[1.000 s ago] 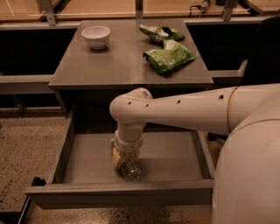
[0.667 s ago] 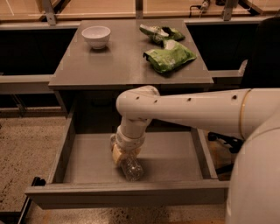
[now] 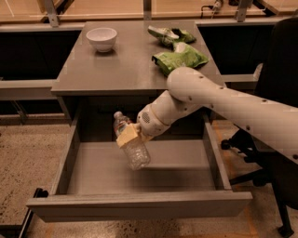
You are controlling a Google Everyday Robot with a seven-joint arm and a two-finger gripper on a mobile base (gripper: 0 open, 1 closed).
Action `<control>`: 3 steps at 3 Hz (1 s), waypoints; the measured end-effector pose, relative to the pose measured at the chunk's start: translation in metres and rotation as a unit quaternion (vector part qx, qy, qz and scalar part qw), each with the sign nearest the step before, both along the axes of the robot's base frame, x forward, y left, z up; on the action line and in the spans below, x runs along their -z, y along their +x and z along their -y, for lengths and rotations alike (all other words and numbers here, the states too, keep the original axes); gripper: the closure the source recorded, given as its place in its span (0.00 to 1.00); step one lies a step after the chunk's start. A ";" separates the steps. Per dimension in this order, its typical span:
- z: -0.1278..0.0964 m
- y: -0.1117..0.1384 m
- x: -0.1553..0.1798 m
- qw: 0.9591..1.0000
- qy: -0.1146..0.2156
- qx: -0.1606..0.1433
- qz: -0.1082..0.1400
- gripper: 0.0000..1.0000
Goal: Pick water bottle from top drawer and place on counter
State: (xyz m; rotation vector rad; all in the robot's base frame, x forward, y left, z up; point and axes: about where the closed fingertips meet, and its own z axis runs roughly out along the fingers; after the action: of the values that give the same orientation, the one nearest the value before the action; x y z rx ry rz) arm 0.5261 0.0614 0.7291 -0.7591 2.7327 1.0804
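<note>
Grey worktop (image 3: 116, 69), flat and thin-edged, on a matching grey unit. Speckled stone floor (image 3: 23, 162) at far left. Behind the unit, a pale wooden surface (image 3: 107, 7) on metal legs (image 3: 51, 11) runs across the back.

On the worktop, left to right: a white bowl (image 3: 101, 38) at the back left corner, bare grey through the middle, then two green snack bags at back right, one (image 3: 170, 35) behind the other (image 3: 179, 58).

Below the worktop the top drawer (image 3: 139, 204) is pulled fully out, its grey inner floor showing. The water bottle (image 3: 135, 153) hangs over the drawer's left-centre, tilted, with the white cap up and to the left under the worktop edge and the base down and to the right. The base looks clear of the drawer floor.

The gripper (image 3: 126, 135) sits at the bottle's middle. Its tan fingers (image 3: 125, 135) are closed around the bottle and grip it. The white arm (image 3: 223, 100) reaches in from the right, crossing the worktop's front right corner. A dark chair (image 3: 279, 69) stands at far right.

Change since a second ago: the bottle was low in the drawer with the wrist pointing straight down over it. It is now lifted and tipped, and the arm has swung so that the wrist comes in from the right. Bowl and bags are unmoved.
</note>
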 end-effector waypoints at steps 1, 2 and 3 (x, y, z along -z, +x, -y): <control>0.014 0.016 -0.053 0.995 0.084 -0.042 0.039 1.00; 0.033 0.041 -0.097 0.987 0.119 -0.074 0.081 1.00; 0.046 0.065 -0.142 0.980 0.138 -0.067 0.125 1.00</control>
State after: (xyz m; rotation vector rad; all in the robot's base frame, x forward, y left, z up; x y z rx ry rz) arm 0.5911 0.0151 0.8707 -0.9706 2.2911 1.2598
